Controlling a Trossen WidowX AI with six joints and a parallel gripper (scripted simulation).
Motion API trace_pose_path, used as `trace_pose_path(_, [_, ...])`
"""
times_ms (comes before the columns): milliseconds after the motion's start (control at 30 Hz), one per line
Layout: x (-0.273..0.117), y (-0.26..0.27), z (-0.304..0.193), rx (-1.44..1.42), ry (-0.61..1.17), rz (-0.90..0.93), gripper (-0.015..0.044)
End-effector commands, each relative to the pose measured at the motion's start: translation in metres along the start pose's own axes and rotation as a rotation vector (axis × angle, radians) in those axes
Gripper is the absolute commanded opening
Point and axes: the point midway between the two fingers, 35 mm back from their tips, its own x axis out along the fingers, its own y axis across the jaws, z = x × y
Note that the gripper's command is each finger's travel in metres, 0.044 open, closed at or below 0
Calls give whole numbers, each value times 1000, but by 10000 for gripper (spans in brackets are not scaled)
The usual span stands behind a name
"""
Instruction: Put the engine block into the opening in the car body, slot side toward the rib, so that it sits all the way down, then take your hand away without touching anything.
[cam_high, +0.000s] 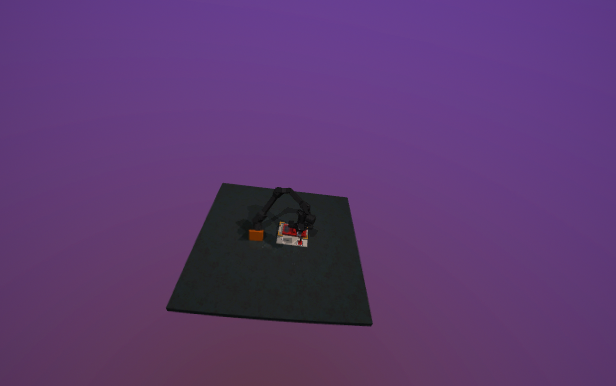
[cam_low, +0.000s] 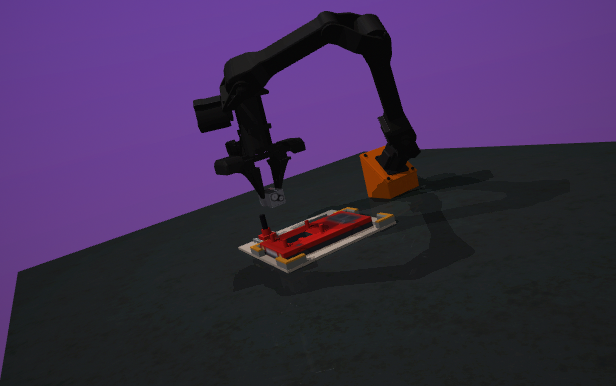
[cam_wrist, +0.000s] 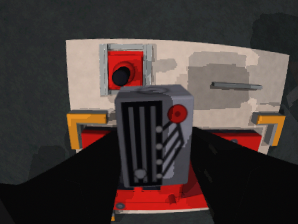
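Up close, no lettering is readable on the grey engine block (cam_low: 273, 198) (cam_wrist: 154, 137), black-slatted with a red disc at one o'clock, pinched by the gripper (cam_low: 272, 195) (cam_wrist: 153, 136) above the red car body (cam_low: 345, 229) (cam_wrist: 150, 200).

Dim light, dark soft-edged shadows, coarse detail

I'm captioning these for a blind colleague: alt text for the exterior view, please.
A black robot arm's end effector grips a gray block above a red car body, which lies on a pale board. The arm's orange base stands behind, to the right.
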Motion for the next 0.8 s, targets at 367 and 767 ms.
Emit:
trace_pose_path(367, [9,7,-30,-497,2,12,0])
trace_pose_path(767, [19,10,-55,-912,9,16,0])
